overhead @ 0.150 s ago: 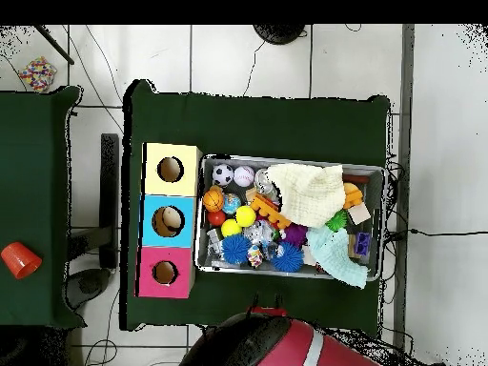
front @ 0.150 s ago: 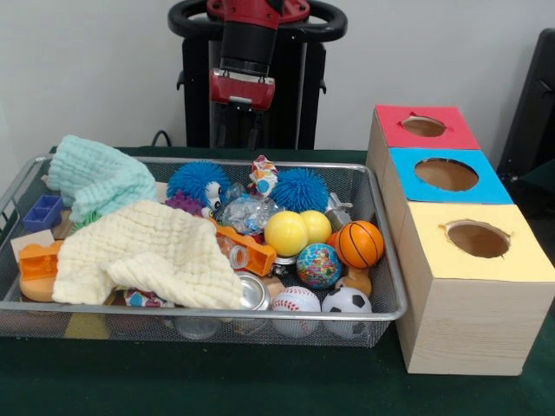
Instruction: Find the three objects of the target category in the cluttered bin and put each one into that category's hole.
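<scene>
A wire bin (front @ 0.150 s ago: pixel 208 315) holds a heap of toys. On its right side lie two yellow balls (front @ 0.150 s ago: pixel 286 232), a small basketball (front @ 0.150 s ago: pixel 360 243), a globe ball (front @ 0.150 s ago: pixel 318 265), a baseball (front @ 0.150 s ago: pixel 296 302) and a soccer ball (front @ 0.150 s ago: pixel 346 302). Two blue spiky balls (front @ 0.150 s ago: pixel 198 180) sit at the back. A wooden box beside the bin has a red hole (front @ 0.150 s ago: pixel 424 126), a blue hole (front @ 0.150 s ago: pixel 446 174) and a yellow hole (front @ 0.150 s ago: pixel 478 238). My gripper (front @ 0.150 s ago: pixel 241 121) hangs drawn back behind the bin's far edge, above the table and holding nothing visible. The overhead view shows the bin (overhead @ 0.150 s ago: pixel 286 159) and the arm (overhead @ 0.150 s ago: pixel 276 343) below it.
A yellow cloth (front @ 0.150 s ago: pixel 147 251) and a mint cloth (front @ 0.150 s ago: pixel 100 178) cover the bin's left half and hide what lies under them. An orange toy (front @ 0.150 s ago: pixel 247 247), a purple block (front @ 0.150 s ago: pixel 43 212) and an orange block (front @ 0.150 s ago: pixel 39 260) lie there too. A red cup (overhead @ 0.150 s ago: pixel 19 258) lies on a side table.
</scene>
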### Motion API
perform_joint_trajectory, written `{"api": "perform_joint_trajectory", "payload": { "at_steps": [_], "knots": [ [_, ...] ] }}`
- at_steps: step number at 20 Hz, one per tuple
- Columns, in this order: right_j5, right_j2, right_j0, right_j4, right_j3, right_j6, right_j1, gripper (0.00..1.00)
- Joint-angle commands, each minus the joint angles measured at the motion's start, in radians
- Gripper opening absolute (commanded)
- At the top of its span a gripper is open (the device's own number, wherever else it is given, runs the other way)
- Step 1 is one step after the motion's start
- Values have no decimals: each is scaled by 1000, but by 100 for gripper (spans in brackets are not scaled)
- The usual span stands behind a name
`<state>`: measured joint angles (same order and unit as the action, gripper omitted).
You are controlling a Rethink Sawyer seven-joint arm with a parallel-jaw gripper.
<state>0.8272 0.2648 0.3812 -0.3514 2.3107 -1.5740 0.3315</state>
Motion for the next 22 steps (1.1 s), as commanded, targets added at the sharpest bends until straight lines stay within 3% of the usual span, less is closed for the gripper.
{"api": "perform_joint_trajectory", "payload": {
  "at_steps": [1,7,22],
  "knots": [
    [114,-81,27,17,-148,-232,-78,100],
    [155,-66,15,36,-150,-228,-116,100],
    [27,-74,-46,95,-83,-232,25,100]
  ]
}}
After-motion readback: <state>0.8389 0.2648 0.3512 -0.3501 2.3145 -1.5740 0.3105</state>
